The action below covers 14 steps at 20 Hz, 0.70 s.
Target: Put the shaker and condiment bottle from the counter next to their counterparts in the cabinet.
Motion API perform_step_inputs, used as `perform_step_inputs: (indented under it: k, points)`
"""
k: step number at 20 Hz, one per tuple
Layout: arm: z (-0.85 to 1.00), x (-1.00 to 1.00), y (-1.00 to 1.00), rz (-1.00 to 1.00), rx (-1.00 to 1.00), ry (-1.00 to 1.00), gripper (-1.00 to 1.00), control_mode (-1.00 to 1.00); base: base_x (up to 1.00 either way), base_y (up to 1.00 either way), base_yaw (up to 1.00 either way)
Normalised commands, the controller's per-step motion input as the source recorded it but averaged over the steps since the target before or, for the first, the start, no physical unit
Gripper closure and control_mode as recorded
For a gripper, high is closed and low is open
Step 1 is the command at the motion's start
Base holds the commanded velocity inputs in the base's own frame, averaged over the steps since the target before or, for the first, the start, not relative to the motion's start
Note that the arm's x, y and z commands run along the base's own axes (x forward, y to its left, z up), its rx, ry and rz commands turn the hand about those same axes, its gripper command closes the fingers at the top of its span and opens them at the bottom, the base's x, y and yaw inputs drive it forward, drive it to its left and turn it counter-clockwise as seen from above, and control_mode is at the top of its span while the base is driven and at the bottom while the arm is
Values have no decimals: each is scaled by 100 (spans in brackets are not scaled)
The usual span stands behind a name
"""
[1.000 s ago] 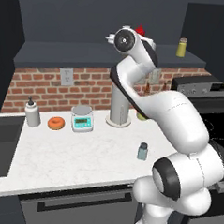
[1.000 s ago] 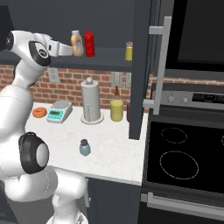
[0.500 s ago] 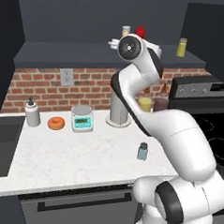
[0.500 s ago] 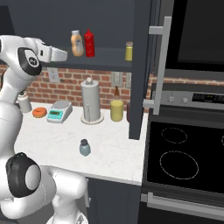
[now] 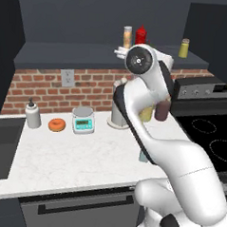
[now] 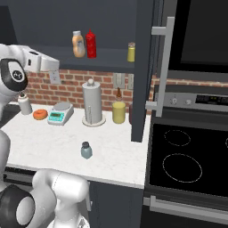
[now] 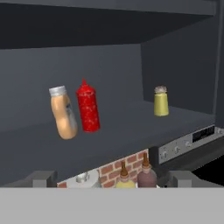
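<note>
Condiment bottle (image 7: pixel 63 113): left of centre in the hand view, upright on the cabinet (image 7: pixel 131 127) shelf, just beside the red squeeze bottle (image 7: pixel 88 107). Shaker (image 6: pixel 86 150): lower centre-left, upright on the counter (image 6: pixel 49 142). Yellow-green shaker (image 7: pixel 161 101): right, apart. Gripper (image 7: pixel 109 179): fingers spread, empty.

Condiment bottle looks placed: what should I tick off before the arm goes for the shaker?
1. Condiment bottle on the cabinet shelf: ok.
2. It stands beside the red squeeze bottle: ok; touching or apart, cannot tell.
3. Bottle upright: ok; it leans only in the hand view, which is itself tilted.
4. Gripper open and empty: ok.
5. Shaker upright on the counter: ok.
6. Space next to the yellow-green shaker: ok.
</note>
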Motion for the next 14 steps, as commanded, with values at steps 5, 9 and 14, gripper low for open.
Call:
perform_step_inputs:
  k: [5, 9, 14]
  points:
    - [-13, -82, 0, -24, 0, 0, -100, -100, 0, 0, 0]
    - [-22, -71, 0, -34, 0, 0, -100, -100, 0, 0, 0]
    - [-26, -57, -1, -27, 0, 0, -100, -100, 0, 0, 0]
